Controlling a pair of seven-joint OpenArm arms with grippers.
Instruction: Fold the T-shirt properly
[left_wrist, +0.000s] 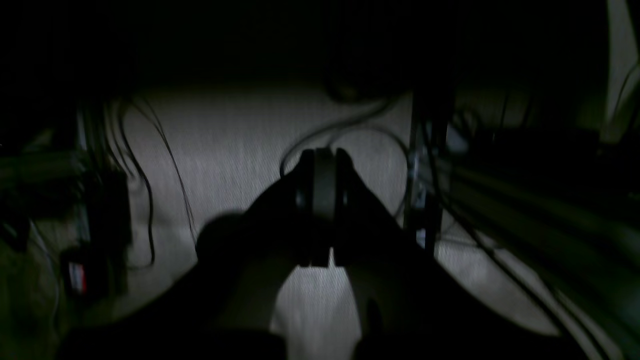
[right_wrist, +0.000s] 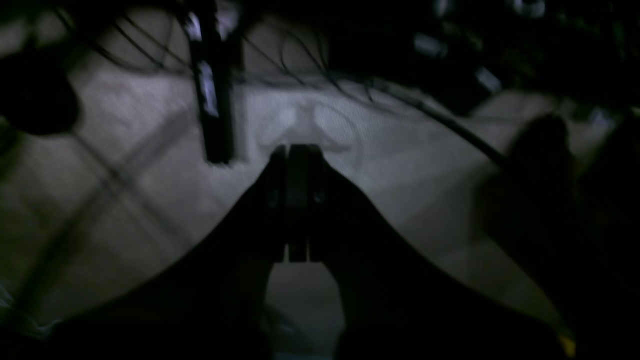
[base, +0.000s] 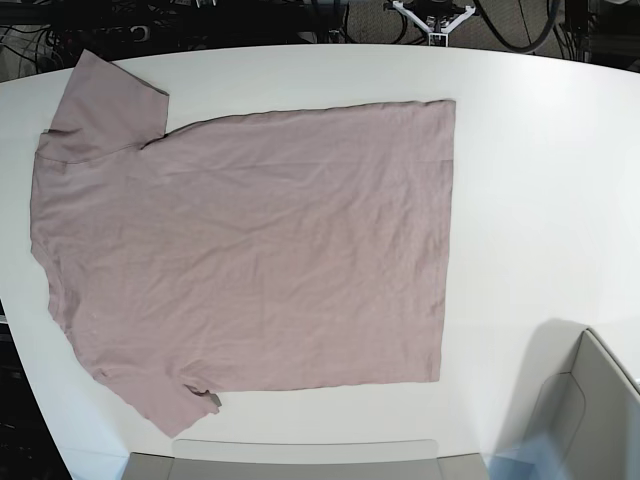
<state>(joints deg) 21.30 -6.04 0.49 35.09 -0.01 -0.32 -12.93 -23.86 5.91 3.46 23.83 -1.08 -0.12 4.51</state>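
The dusty-pink T-shirt (base: 250, 240) lies spread flat on the white table (base: 540, 180) in the base view, neck end to the left and hem to the right. One sleeve points to the far left corner and the other to the near left. Only my left gripper shows in the base view, at the far edge. In the dark left wrist view, my left gripper (left_wrist: 322, 156) has its jaws together with nothing in them, over pale floor. In the right wrist view, my right gripper (right_wrist: 297, 150) is likewise shut and empty. The shirt shows in neither wrist view.
A grey box-like part (base: 590, 410) stands at the table's near right corner and a grey strip (base: 300, 458) runs along the near edge. Cables (left_wrist: 145, 180) and a dark upright post (right_wrist: 212, 100) show around the grippers.
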